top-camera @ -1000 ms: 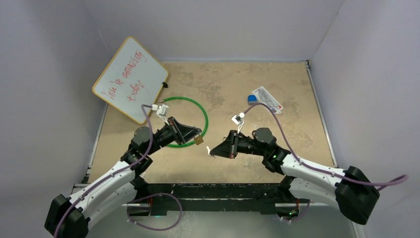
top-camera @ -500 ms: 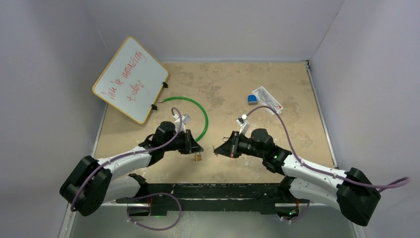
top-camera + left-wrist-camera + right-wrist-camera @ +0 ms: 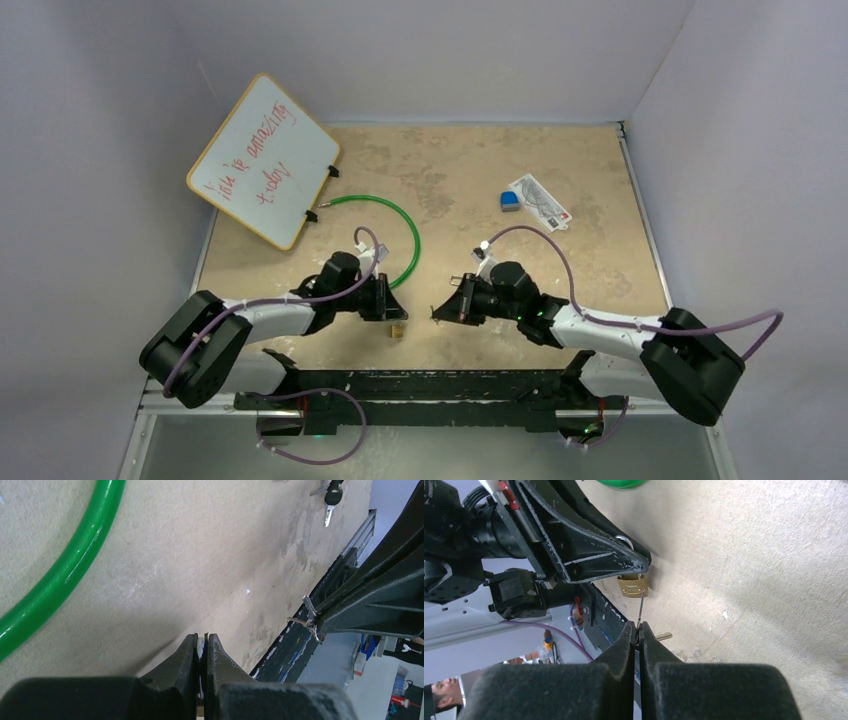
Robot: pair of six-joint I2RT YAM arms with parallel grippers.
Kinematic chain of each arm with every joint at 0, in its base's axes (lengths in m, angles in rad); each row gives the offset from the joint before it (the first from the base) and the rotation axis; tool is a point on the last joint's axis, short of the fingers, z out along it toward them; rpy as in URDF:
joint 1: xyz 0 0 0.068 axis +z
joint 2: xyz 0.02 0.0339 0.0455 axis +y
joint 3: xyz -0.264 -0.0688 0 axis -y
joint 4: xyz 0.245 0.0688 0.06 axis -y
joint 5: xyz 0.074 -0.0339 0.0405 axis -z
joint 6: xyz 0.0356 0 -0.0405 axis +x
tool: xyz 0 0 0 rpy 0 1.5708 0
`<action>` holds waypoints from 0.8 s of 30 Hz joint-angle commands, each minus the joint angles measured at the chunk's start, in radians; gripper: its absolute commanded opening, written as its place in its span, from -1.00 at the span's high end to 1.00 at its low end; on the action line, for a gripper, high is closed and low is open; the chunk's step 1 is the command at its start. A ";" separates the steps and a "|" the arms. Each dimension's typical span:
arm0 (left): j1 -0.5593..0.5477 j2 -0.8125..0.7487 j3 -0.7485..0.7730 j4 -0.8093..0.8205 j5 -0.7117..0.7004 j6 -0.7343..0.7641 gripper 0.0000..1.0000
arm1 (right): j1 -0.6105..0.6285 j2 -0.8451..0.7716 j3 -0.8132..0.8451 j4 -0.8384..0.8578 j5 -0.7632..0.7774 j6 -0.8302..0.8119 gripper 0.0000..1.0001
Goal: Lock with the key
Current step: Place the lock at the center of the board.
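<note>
Insertion of the key looks to be the step in hand. The left gripper is closed on the shackle of a small brass padlock, whose body hangs under its fingertips. It is low over the near part of the desk, near the green cable loop. The right gripper is pinched tight on a thin key, seen edge-on, with its blade pointing at the underside of the padlock. The tip is still short of the body; it has not entered the keyway.

To do this well, the blade should match the keyway slot in both angle and roll before any push. Held only by its shackle, the padlock can probably swing, so the left arm should hold steady. The right should advance slowly, straight along the blade. A sideways shove would likely tip the body away or twist the key in its grip.

The padlock is squarish and shiny, with a silvery shackle mostly hidden behind the black finger, so I cannot tell whether it is open or pressed home. A second key pokes out beside the right gripper.
</note>
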 commanded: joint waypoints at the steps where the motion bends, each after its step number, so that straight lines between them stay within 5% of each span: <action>1: 0.001 0.001 -0.038 0.096 -0.021 -0.012 1.00 | 0.000 0.052 0.008 0.087 -0.027 0.053 1.00; 8: 0.002 0.004 -0.078 0.128 -0.074 -0.047 0.61 | 0.001 0.126 0.014 0.141 -0.059 0.076 1.00; 24: 0.002 -0.184 -0.022 -0.176 -0.234 -0.011 -0.05 | 0.018 0.178 0.007 0.188 -0.048 0.121 1.00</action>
